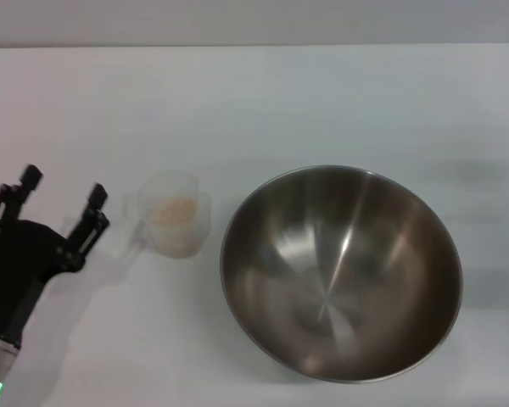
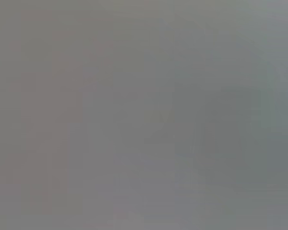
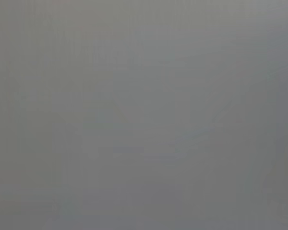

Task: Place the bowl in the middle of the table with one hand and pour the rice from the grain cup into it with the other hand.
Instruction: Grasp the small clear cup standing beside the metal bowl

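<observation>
In the head view the large steel bowl (image 1: 341, 271) stands on the white table (image 1: 254, 102), right of centre, empty inside. The clear grain cup (image 1: 176, 216) stands just left of the bowl, upright, with pale rice (image 1: 171, 210) in it and its handle pointing left. My left gripper (image 1: 58, 200) is open and empty at the left, its fingertips a short way left of the cup's handle, not touching it. My right gripper is out of view. Both wrist views show only plain grey.
The table's far edge (image 1: 254, 45) runs across the top of the head view. White tabletop lies behind the cup and bowl and at the far right (image 1: 492, 127).
</observation>
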Robot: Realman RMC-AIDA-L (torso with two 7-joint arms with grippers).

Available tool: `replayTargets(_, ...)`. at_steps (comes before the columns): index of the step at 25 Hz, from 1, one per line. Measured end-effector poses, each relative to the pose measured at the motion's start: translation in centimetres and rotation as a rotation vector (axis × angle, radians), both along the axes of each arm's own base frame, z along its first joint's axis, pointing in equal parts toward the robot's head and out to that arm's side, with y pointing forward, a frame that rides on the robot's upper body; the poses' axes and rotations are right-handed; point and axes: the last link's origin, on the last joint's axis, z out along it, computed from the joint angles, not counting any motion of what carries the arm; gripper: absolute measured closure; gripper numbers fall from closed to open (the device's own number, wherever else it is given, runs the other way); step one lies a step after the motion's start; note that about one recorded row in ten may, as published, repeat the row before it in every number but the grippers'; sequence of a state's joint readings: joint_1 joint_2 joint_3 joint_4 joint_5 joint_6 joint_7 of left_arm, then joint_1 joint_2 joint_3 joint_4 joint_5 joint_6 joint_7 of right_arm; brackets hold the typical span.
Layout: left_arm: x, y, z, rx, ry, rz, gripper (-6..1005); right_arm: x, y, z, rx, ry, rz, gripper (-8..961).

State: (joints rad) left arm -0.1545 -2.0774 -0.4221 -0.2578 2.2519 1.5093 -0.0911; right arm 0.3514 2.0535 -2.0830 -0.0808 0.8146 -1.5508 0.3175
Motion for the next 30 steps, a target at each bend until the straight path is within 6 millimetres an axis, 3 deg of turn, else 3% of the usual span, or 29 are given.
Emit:
replayTargets(8, -0.4, 0.5, -1.7, -0.092, 0.038, 0.048, 173, 0.1, 0.5, 0.5, 0.003, -0.015, -0.002, 451)
replayTargets(30, -0.9, 1.4, -2.6, -0.141, 0.112, 0.082, 175, 0.5, -0.2, 0.5, 0.003, -0.010, -0.014, 451)
